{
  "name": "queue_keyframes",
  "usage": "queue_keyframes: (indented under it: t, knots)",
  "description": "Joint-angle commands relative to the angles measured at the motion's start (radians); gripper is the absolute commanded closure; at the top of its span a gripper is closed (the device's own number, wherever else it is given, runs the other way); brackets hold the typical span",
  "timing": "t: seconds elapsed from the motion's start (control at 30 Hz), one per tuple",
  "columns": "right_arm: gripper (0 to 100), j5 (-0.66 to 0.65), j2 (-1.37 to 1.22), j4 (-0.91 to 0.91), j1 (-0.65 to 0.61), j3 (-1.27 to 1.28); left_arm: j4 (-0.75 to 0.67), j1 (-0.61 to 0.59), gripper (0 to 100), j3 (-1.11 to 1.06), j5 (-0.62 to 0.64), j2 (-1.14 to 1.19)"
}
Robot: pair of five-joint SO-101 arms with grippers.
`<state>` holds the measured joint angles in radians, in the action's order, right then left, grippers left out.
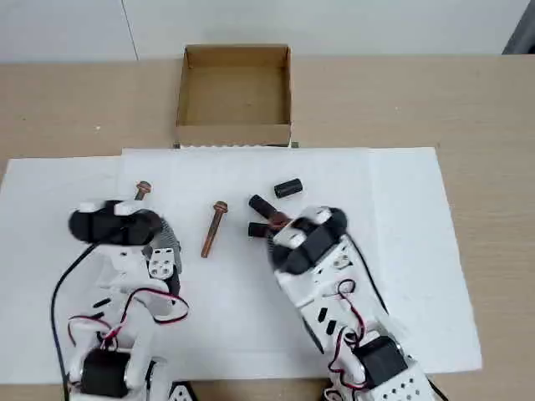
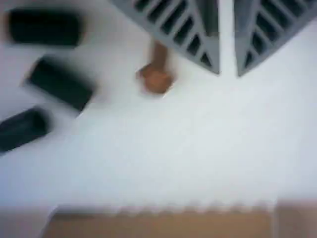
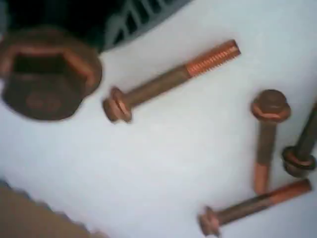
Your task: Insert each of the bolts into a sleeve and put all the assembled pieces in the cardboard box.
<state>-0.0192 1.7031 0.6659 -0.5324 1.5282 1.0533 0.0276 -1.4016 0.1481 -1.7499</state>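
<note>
The left arm (image 1: 114, 224) stands at the lower left of the high view and the right arm (image 1: 318, 251) right of lower centre, both over a white paper sheet (image 1: 401, 251) on the wooden table (image 1: 485, 109). The left gripper (image 2: 226, 72) is released: its ribbed fingers (image 2: 183, 25) stand apart with bare sheet between them, and a copper bolt (image 2: 156, 79) lies just beside one. The right gripper (image 1: 282, 230) has a bolt head (image 3: 47, 74) directly against it; whether it clamps this bolt cannot be determined. Four loose bolts (image 3: 168, 82) lie on the sheet in the right wrist view. At frame centre of the high view lies a long bolt (image 1: 215, 228), with a second bolt (image 1: 143, 190) to its upper left. Three black sleeves (image 1: 287, 188) lie just right of centre. The cardboard box (image 1: 191, 92) stands at top centre.
</note>
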Motion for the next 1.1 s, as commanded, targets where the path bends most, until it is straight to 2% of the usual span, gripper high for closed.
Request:
queue_keyframes:
  t: [0.0, 0.13, 0.23, 0.47, 0.7, 0.87, 1.07]
  knots:
    - [99.5, 0.061, 0.005, 0.035, 0.065, -0.066, 0.0, -0.046, 99, -0.056, -0.023, -0.008]
    - [99.5, 0.097, -0.016, 0.088, 0.081, -0.129, -0.002, -0.048, 99, -0.116, -0.023, -0.009]
    - [99.5, 0.103, -0.137, 0.105, 0.082, -0.219, 0.003, -0.051, 99, -0.125, -0.023, -0.009]
    - [99.5, 0.106, -0.671, 0.054, 0.088, -0.6, -0.002, -0.049, 99, -0.171, -0.025, -0.009]
    - [99.5, 0.1, -1.191, -0.038, 0.153, -1.026, -0.003, -0.049, 99, -0.197, -0.025, -0.009]
    - [99.5, 0.097, -1.527, -0.039, 0.188, -1.395, -0.002, -0.049, 99, -0.209, -0.046, -0.009]
    - [99.5, -0.008, -1.888, -0.039, 0.188, -1.815, -0.002, -0.049, 99, -0.209, -0.068, -0.009]
